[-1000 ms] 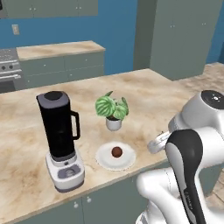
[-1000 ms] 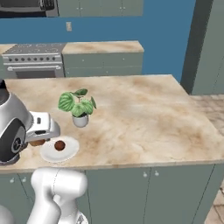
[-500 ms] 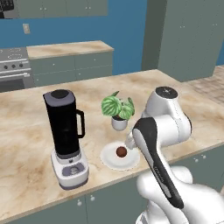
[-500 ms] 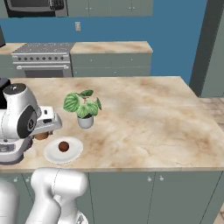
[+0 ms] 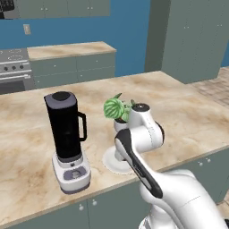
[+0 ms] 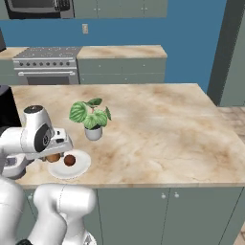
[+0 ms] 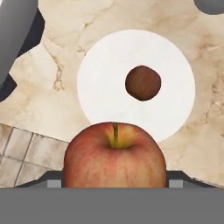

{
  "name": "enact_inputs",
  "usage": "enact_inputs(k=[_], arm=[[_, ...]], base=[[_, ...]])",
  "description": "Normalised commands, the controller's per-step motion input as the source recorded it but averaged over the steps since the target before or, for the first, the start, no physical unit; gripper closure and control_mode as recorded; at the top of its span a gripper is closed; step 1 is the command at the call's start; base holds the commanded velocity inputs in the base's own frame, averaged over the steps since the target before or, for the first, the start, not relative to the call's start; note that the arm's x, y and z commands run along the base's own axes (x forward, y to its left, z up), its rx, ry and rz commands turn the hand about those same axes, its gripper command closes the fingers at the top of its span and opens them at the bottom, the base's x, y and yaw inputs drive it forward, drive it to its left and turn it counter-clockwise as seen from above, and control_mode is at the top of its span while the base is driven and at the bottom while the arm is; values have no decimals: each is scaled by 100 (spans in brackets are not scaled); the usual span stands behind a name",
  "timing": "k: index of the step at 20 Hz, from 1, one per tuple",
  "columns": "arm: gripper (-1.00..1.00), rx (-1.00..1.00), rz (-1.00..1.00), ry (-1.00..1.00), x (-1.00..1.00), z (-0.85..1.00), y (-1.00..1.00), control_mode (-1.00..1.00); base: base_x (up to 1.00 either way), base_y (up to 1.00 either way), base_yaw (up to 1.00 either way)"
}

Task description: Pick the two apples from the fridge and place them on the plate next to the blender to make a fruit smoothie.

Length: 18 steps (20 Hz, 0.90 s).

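Note:
My gripper (image 6: 51, 154) is shut on a red-yellow apple (image 7: 114, 155), held just above the near edge of the white plate (image 7: 100, 87). A second, darker apple (image 7: 143, 82) lies on the plate right of its middle, also seen as a small brown apple (image 6: 70, 160) on the plate (image 6: 79, 168). The black-jug blender (image 5: 67, 134) stands just left of the plate (image 5: 111, 162), where my arm hides both fruits. A corner of the blender's base (image 7: 13, 35) shows beside the plate. The fridge is out of view.
A small potted plant (image 6: 91, 117) stands just behind the plate, close to my wrist (image 5: 143, 127). The counter's front edge (image 6: 143, 184) runs right below the plate. A stove (image 6: 45, 64) and cupboards line the back wall.
The base has shifted, so both views moved. My arm has swung from the plate's right side to over the plate, carrying the apple with it. One apple has stayed on the plate.

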Motion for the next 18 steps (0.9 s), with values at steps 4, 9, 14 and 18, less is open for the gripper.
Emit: enact_inputs(k=[4,9,14,18], arm=[[100,0,0,6,69,-72,26,-100],[100,0,0,2,67,-57,46,-100],[-100,-8,0,1,54,-30,32,-100],[-100,0,0,0,18,9,0,-100]], base=[[0,0,0],[0,0,0],[0,0,0],[0,0,0]])
